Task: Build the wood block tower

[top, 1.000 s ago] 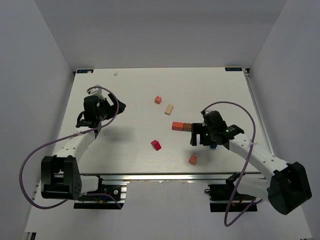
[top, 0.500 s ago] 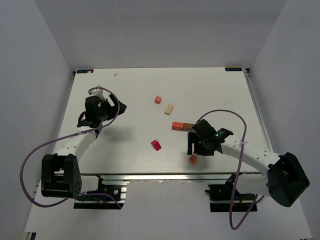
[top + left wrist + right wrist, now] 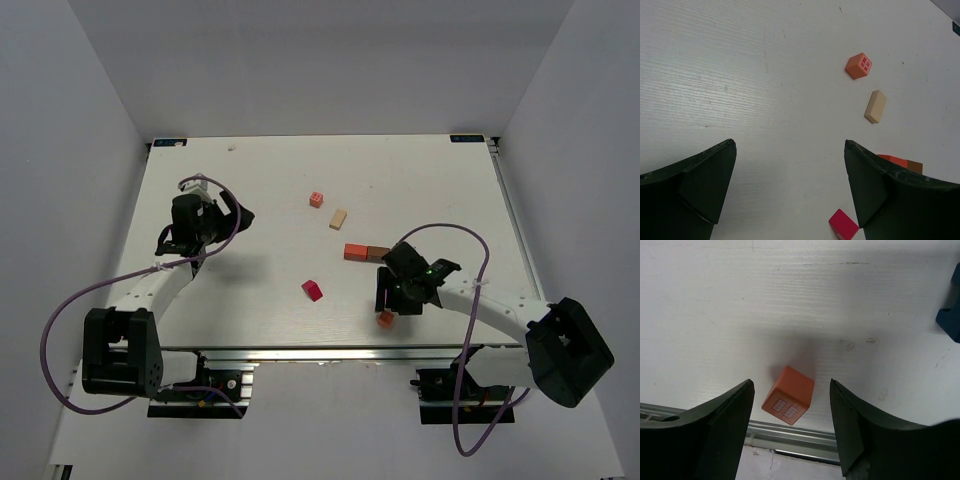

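The tower's wood blocks lie flat and apart on the white table. An orange-red bar [image 3: 354, 251] lies end to end with a brown block [image 3: 378, 253]. Farther back are a tan bar [image 3: 338, 218] and a pink-orange cube [image 3: 316, 199], and a magenta-red block [image 3: 313, 290] lies nearer. My right gripper [image 3: 791, 383] is open, its jaws either side of a salmon cube [image 3: 788, 395] with a gap on both sides. That cube [image 3: 385, 319] sits by the near edge. A blue block [image 3: 951, 315] shows at the right. My left gripper [image 3: 790, 143] hangs wide open over bare table, holding nothing.
The table's near edge and its metal rail [image 3: 790, 432] run just beyond the salmon cube. Grey enclosure walls [image 3: 90, 150] stand on three sides. The left arm [image 3: 190, 225] is over the table's left part.
My right arm has swung toward the near edge, from beside the orange-red bar to over the salmon cube, and its jaws have narrowed. The left arm has stayed put.
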